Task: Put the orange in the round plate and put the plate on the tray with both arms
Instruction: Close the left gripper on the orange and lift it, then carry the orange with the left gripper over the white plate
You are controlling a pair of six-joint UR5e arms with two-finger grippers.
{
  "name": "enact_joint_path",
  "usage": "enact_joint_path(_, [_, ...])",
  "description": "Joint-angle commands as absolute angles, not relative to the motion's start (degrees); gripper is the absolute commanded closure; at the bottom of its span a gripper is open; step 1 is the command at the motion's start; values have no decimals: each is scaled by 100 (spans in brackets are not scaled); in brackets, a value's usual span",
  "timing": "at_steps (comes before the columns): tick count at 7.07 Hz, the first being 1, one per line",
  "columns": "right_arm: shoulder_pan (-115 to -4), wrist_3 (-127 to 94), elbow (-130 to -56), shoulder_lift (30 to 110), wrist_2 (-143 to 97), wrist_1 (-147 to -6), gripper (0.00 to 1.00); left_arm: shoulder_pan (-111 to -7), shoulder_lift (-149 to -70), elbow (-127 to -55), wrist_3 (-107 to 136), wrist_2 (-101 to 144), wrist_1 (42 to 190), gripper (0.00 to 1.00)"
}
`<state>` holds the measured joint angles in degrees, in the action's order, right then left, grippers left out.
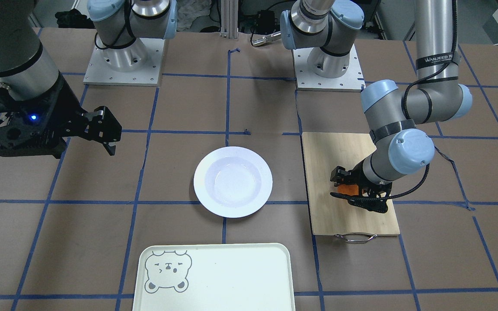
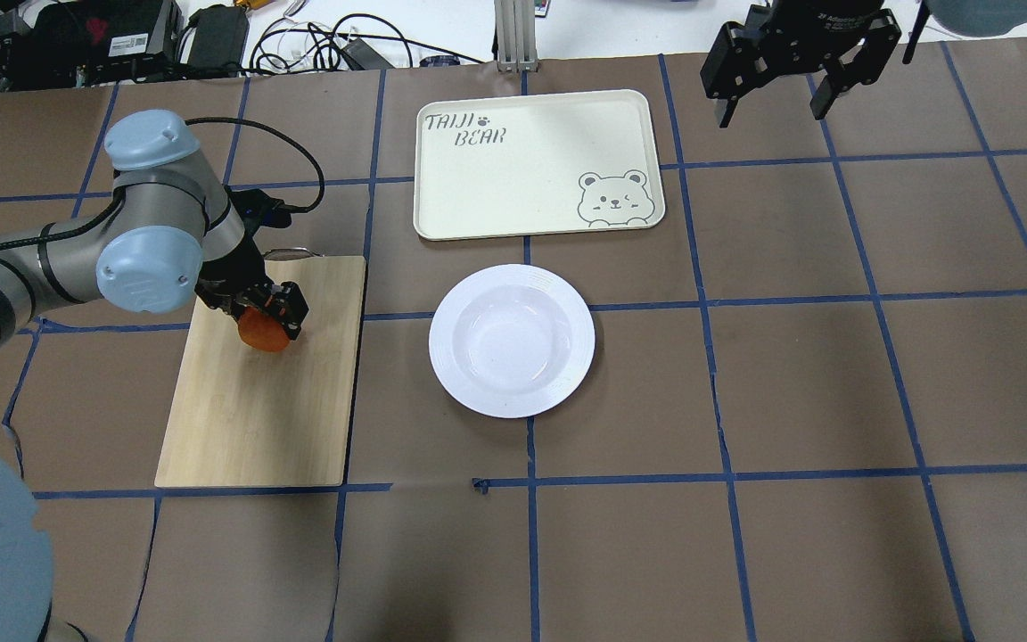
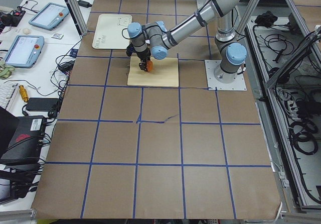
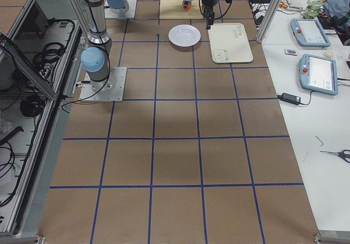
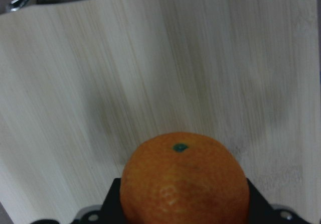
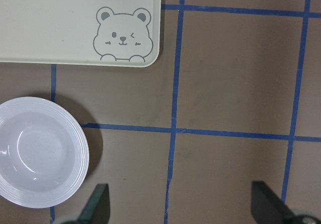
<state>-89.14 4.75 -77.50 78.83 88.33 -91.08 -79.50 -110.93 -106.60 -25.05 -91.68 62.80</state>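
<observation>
My left gripper (image 2: 269, 314) is shut on the orange (image 2: 262, 332), holding it just over the bamboo cutting board (image 2: 255, 419). In the left wrist view the orange (image 5: 185, 179) fills the lower middle, stem end up. The round white plate (image 2: 455, 303) sits empty at the table's centre, to the right of the board. Beyond it lies the pale tray (image 2: 513, 169) with a bear face, nothing on it. My right gripper (image 2: 772, 98) hangs open in the air to the right of the tray, with nothing between its fingers (image 6: 98, 206).
The cutting board's metal handle (image 1: 355, 237) points toward the operators' side. Blue tape lines grid the brown table cover. Cables and electronics (image 2: 77, 40) lie beyond the far table edge. Both arm bases (image 1: 123, 60) stand at the robot's side.
</observation>
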Motion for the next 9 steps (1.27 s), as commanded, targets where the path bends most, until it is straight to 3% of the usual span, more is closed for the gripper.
enact_joint_path(1, [-8912, 483, -7752, 7884, 8833, -9105, 0, -8006, -11004, -10173, -2042, -8818, 6441, 100])
enact_joint_path(4, [-8903, 483, -7778, 7884, 8833, -9105, 0, -8760, -11108, -9195, -616, -8159, 6961, 100])
enact_joint_path(9, [-8912, 492, -7778, 7884, 8833, -9114, 0, -9799, -11267, -9736, 922, -7295, 6376, 100])
